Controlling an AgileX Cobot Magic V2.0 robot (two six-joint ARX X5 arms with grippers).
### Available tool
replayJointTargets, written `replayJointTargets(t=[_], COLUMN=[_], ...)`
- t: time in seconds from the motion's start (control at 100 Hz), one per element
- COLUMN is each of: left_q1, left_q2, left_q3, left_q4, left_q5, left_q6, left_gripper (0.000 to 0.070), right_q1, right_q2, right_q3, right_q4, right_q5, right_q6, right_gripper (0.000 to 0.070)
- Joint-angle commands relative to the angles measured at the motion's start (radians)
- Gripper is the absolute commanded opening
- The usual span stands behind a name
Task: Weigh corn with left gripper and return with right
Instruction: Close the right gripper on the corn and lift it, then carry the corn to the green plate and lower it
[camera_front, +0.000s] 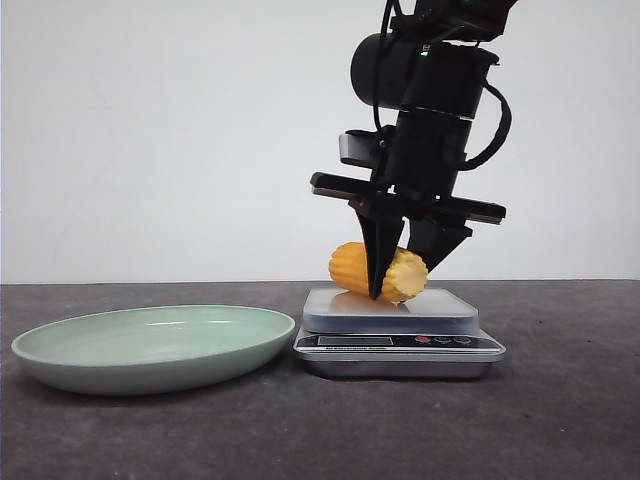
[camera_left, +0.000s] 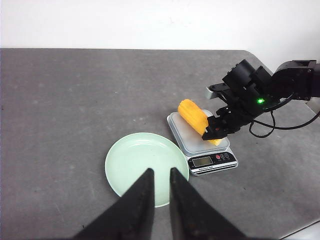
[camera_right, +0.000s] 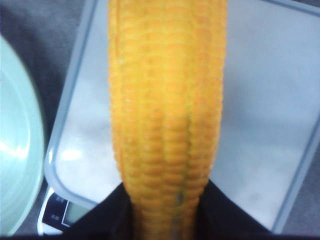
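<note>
Corn (camera_front: 378, 271) lying on scale (camera_front: 398, 322), right claw (camera_front: 404, 282) closed on its near end for return to plate (camera_front: 150, 345) beside scale; left claw (camera_left: 160, 186) nearly shut, empty, above plate.

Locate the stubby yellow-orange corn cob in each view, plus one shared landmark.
Front view: stubby yellow-orange corn cob lies on the scale platform, right of centre, between the right gripper fingers.
Left wrist view: corn right of centre, on the scale.
Right wrist view: corn fills the centre.
Shared landmark: silver digital kitchen scale.
</note>
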Motion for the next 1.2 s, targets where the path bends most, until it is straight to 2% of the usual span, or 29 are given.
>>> replayJointTargets(t=[0.0,0.21,0.41,0.56,0.66,0.77,0.91,1.05,1.19], left_q1=[-0.005,-0.005,-0.005,-0.005,-0.005,-0.005,-0.005,-0.005,-0.005], left_q2=[0.009,0.009,0.01,0.01,0.011,0.011,0.011,0.011,0.011], left_q3=[0.017,0.017,0.017,0.017,0.017,0.017,0.017,0.017,0.017], left_q4=[0.004,-0.013,-0.006,0.028,0.05,0.071,0.077,0.068,0.064], left_q5=[0.001,0.001,-0.027,-0.063,-0.067,-0.066,-0.066,-0.066,-0.066], left_q6=[0.0,0.0,0.001,0.003,0.003,0.014,0.04,0.04,0.04], left_gripper=[0.0011,0.0011,0.0011,0.0011,0.0011,0.0011,0.0011,0.0011,0.0011], right_q1=[0.006,0.019,0.1,0.198,0.263,0.306,0.344,0.341,0.315], right_q2=[0.017,-0.066,-0.219,-0.296,-0.303,-0.285,-0.214,-0.117,-0.05], right_q3=[0.019,0.019,0.02,0.02,0.021,0.021,0.02,0.02,0.021], right_q4=[0.004,0.072,0.282,0.448,0.515,0.507,0.421,0.334,0.335], right_q5=[-0.002,-0.002,-0.004,-0.04,-0.063,-0.061,-0.051,-0.066,-0.141], right_q6=[-0.026,-0.047,-0.045,-0.043,-0.032,-0.027,0.005,0.117,0.255], right_gripper=[0.0003,0.0003,0.0002,0.0002,0.0002,0.0002,0.0002,0.0002,0.0002])
